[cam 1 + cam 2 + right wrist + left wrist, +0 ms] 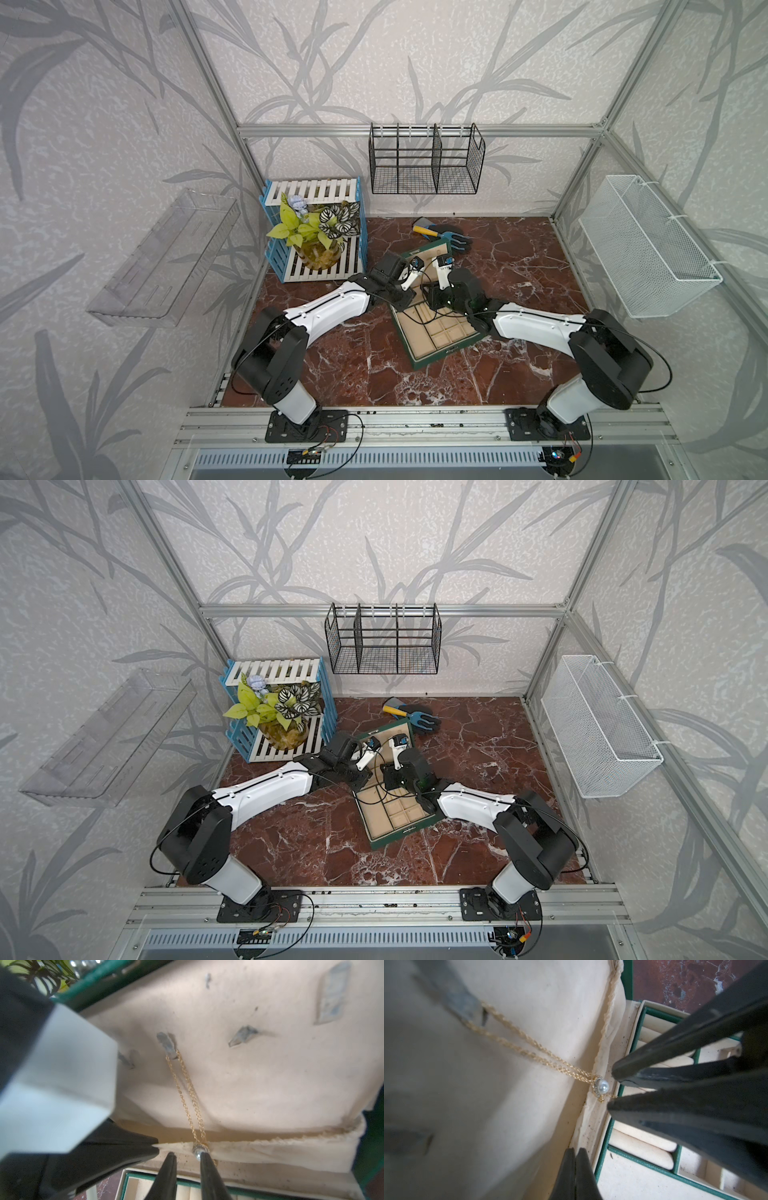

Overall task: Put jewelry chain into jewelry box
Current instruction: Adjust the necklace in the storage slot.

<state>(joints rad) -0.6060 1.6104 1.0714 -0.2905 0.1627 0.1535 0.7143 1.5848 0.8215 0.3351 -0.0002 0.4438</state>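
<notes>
Left wrist view: the left gripper [576, 1150] is clenched on the fabric edge of the lid pocket, fingertips pressed together, holding it out from the cream lining of the raised lid of the jewelry box [627, 980]; the jewelry chain [571, 1071] hangs doubled from a hook [467, 1005] on that lining, both strands lying against the fabric and ending at the pearl pendant [601, 1085], which rests at the gathered edge of the lid pocket, near the ring rolls [643, 1153]; the chain is therefore inside the box, on the lid rather than in a compartment. Right wrist view: the right gripper [186, 1155] is released, jaws apart, one fingertip [202, 1159] touching the pendant and nothing gripped between them. Handling, by judgement: the chain is very light, limp and fine; it offers no stiffness, slips readily from smooth pads, and snags or kinks if dragged; the pendant is the only solid part and the best place to take hold, failing that both strands just above it; lift the loop off the hook, never pull against it.
</notes>
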